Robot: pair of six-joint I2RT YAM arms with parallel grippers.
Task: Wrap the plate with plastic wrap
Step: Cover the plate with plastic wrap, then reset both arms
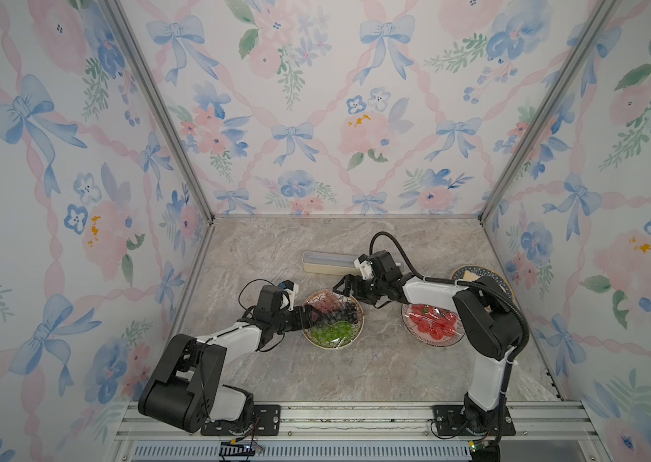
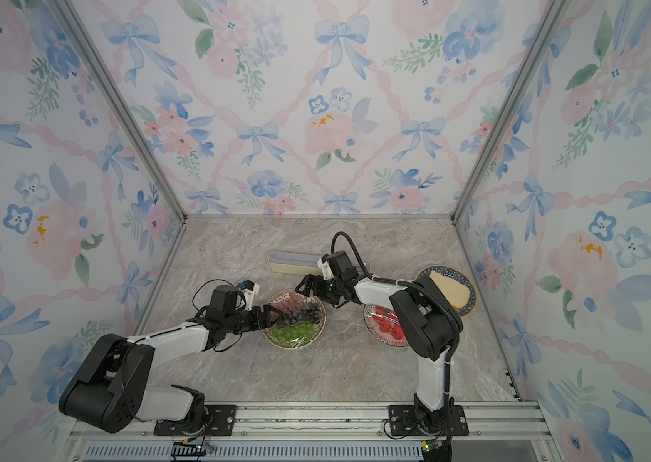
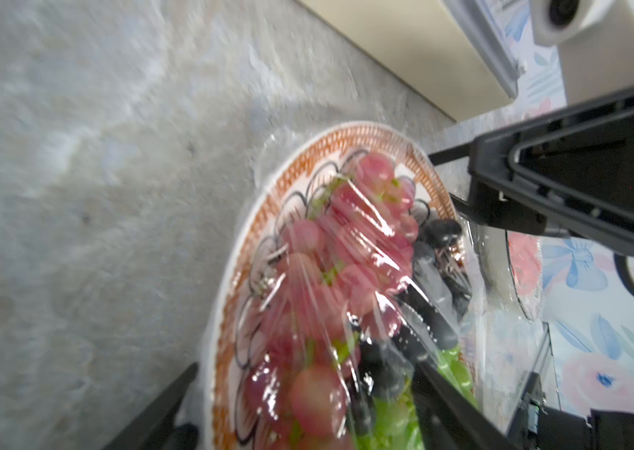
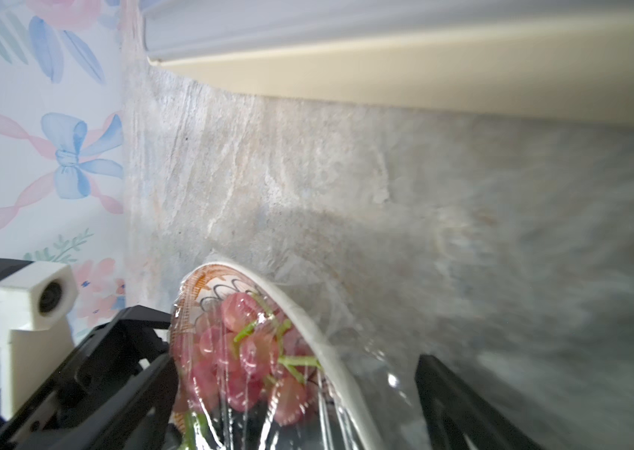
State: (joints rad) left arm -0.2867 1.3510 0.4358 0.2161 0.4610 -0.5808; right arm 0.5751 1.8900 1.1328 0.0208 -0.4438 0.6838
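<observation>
Left claw (image 1: 311, 316) reaches in low from the near left, its arm stretched almost flat, jaws spread apart across the left rim of the round orange-patterned plate (image 1: 332, 347) of red, dark and green grapes. My right claw (image 1: 340, 285) comes across from the right, elbow raised, jaws likewise apart at the plate's far rim. Clear crinkly plastic wrap (image 3: 346, 241) lies over the grapes. Farther back on the counter (image 1: 356, 372) sits the long cream box (image 1: 326, 268); a film-covered strawberry plate (image 1: 430, 343) lies right.
</observation>
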